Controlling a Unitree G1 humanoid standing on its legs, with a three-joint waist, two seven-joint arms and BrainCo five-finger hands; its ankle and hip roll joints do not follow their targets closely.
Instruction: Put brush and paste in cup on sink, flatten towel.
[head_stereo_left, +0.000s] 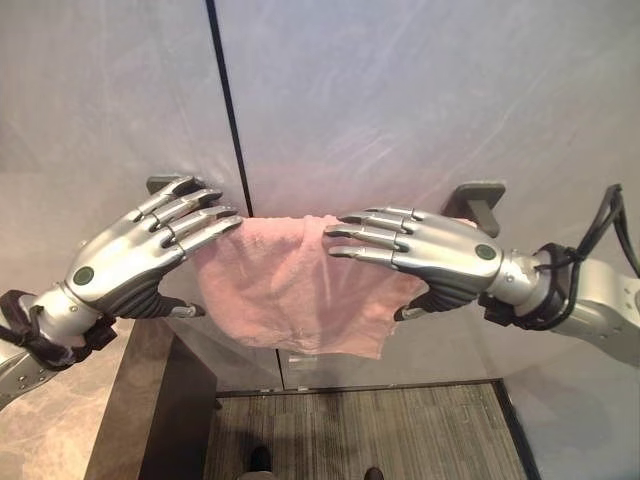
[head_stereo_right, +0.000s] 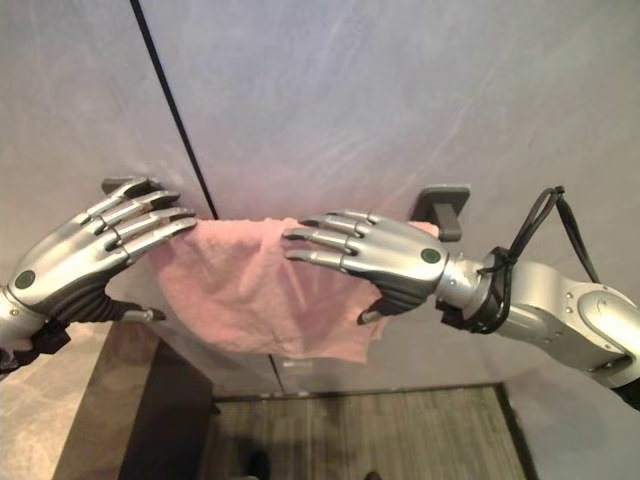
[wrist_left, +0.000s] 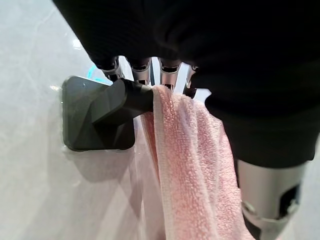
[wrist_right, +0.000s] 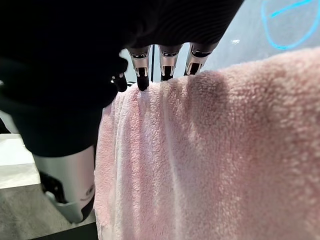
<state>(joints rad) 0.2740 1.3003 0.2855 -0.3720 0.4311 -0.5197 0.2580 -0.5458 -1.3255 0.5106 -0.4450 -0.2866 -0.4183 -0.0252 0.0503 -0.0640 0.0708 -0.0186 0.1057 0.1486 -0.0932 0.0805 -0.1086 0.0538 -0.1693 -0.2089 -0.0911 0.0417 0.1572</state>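
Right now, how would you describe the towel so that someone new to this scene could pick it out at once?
On the pale grey wall a dark rail runs between two dark brackets. The towel hangs over it between the left hand and the right hand, both with straight fingers. It is the one pink, fluffy, bunched thing there.

Dark wall-mounted towel bar (wrist_left: 135, 97) on dark brackets (head_stereo_left: 478, 203), carrying a pink towel (head_stereo_left: 290, 290) hanging bunched over it

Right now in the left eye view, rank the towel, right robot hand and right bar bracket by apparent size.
1. Pink towel, largest.
2. Right robot hand; it sits nearer the camera, so this gap is unsure.
3. Right bar bracket, clearly smallest.
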